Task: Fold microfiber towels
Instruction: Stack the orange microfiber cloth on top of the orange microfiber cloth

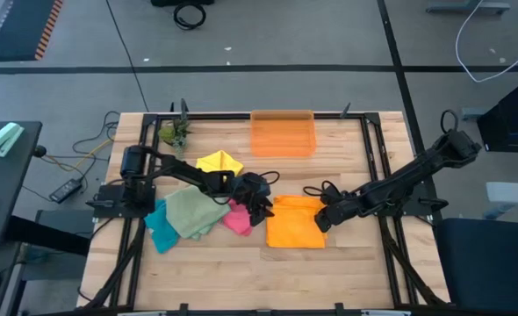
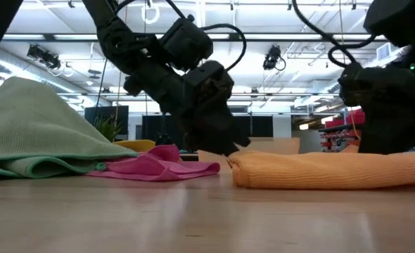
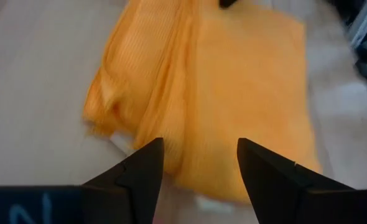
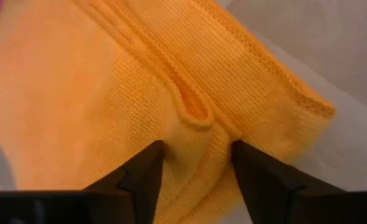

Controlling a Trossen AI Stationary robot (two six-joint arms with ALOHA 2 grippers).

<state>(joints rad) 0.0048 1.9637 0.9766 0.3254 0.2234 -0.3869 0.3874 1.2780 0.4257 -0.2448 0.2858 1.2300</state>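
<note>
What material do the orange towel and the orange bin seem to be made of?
Orange towel: soft knitted-looking cloth, probably microfiber; fine ribbed texture, matte, folds limply.
Orange bin: likely rigid plastic, translucent; the table shows faintly through it. Table: light wood planks.

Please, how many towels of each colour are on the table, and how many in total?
Yellow microfiber towel: 1
Orange microfiber towel: 1
Pink microfiber towel: 1
Sage green microfiber towel: 1
Teal microfiber towel: 1
Total: 5
</note>
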